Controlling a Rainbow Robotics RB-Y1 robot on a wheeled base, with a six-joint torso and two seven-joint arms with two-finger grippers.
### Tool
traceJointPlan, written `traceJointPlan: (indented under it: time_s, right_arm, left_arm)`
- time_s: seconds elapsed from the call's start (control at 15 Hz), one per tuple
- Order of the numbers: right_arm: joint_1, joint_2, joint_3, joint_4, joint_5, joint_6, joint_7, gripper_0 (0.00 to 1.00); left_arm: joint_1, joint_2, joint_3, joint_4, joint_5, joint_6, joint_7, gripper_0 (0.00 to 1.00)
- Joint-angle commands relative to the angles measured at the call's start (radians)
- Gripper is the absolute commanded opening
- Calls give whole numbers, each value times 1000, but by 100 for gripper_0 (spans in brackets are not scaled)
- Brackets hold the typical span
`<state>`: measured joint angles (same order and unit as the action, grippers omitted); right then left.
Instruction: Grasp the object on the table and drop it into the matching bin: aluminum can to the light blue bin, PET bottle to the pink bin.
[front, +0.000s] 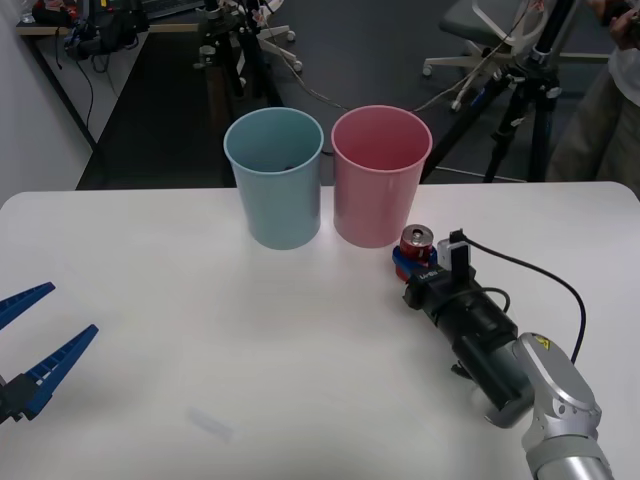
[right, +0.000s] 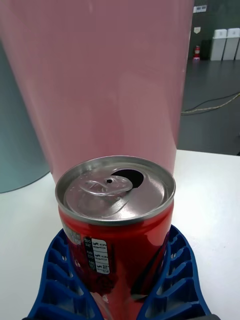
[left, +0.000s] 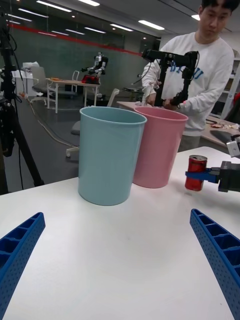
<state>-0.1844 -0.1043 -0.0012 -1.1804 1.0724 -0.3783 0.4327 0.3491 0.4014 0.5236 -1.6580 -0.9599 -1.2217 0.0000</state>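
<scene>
A small red aluminum can (front: 417, 239) with a silver top and pull tab is held upright just above the white table (front: 200, 330), just in front of the pink bin (front: 380, 185). My right gripper (front: 411, 256) is shut on the can's lower half. Its blue fingers (right: 55, 270) press both sides of the can (right: 117, 220). The light blue bin (front: 275, 190) stands touching the pink bin, on that bin's left. In the left wrist view, the can (left: 196, 172) sits right of the pink bin (left: 157, 147) and the light blue bin (left: 107, 155). My left gripper (front: 45, 330) hangs open at the table's near left.
A black cable (front: 560, 285) loops over the table from the right wrist. Behind the table's far edge stand a tripod (front: 520, 110) and an office chair (front: 480, 30). Open tabletop lies between the two arms.
</scene>
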Motion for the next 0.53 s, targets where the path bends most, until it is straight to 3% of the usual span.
traceJointPlan:
  time_s: [0.07,0.4,0.53]
  right_arm:
    - [89,-25,33,-128,-14,-4,-12,0]
    - [238,-107,130,-384,-42,1,-54,0]
    - [275,-135,168,-501,-2,2,-144,0]
  left_arm:
    - [0,0,0,0,0,0,0,100]
    - [0,0,0,0,0,0,0,100]
    - [0,0,0,0,0,0,0,100]
